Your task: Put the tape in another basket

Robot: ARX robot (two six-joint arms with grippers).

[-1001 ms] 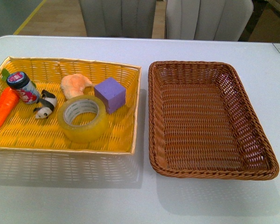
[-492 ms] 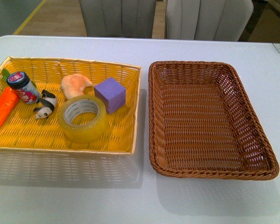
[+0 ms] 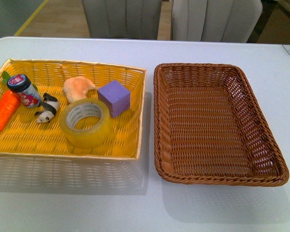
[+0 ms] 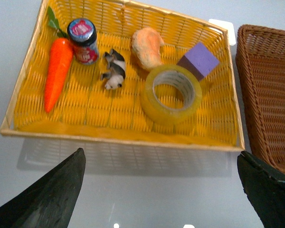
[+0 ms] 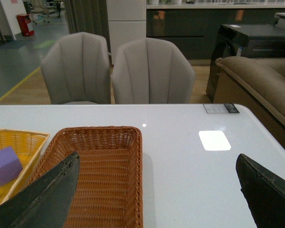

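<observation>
The tape, a yellowish roll with a white core, lies flat in the yellow basket near its front right. It also shows in the left wrist view. The dark brown wicker basket stands empty to the right of the yellow one, and its corner shows in the left wrist view and the right wrist view. Neither arm shows in the front view. My left gripper is open over bare table in front of the yellow basket. My right gripper is open above the table by the brown basket's right rim.
In the yellow basket lie a carrot, a small jar, a panda figure, a bread-like piece and a purple cube. Two grey chairs stand behind the white table.
</observation>
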